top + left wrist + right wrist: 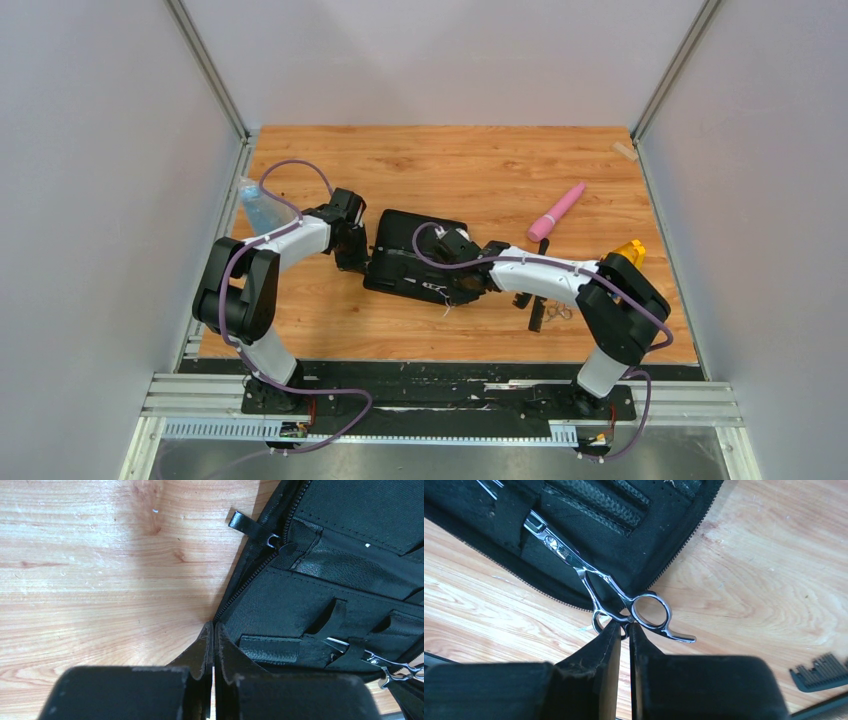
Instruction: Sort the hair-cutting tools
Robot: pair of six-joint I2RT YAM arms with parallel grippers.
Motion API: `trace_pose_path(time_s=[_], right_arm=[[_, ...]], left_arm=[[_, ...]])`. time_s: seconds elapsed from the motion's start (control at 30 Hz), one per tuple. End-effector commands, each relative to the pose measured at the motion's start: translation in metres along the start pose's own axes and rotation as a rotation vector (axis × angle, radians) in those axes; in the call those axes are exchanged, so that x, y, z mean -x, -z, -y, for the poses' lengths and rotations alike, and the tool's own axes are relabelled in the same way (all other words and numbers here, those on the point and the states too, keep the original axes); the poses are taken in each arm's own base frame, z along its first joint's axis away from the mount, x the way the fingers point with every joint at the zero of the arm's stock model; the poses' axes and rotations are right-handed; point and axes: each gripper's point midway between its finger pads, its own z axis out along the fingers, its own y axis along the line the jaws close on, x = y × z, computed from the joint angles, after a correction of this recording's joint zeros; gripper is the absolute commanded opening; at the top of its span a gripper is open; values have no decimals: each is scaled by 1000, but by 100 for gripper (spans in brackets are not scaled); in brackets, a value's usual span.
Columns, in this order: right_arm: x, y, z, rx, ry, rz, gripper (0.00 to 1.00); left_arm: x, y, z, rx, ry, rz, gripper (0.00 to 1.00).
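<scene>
The right claw (624, 626) pinches the silver scissors (574, 560) by their handle, blades under a strap in the open black case (634, 545); the left claw (213, 630), closed and empty, seemingly steadies the case's edge.

Robot lab test cell: plain grey panel walls (100, 150) w/ aluminium profile posts (205, 65) box in wood-grain worktop (450, 160); slotted aluminium rail (440, 400) along near edge carries robot arm bases (268, 392).
</scene>
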Motion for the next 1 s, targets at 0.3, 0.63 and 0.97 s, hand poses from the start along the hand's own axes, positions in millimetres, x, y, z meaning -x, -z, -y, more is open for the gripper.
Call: trace_pose_path(time_s=[0.3,0.63,0.97], right_arm=[[-16,7,17,22,181,24,0],[16,11,-10,103,202,92,0],[28,4,-33,161,207,85,0]], left_arm=[[-24,-6,-29,121,-10,-84,0],[-24,-4,-26,97,-25,-80,0],[-28,-6,-23,75,-17,-88,0]])
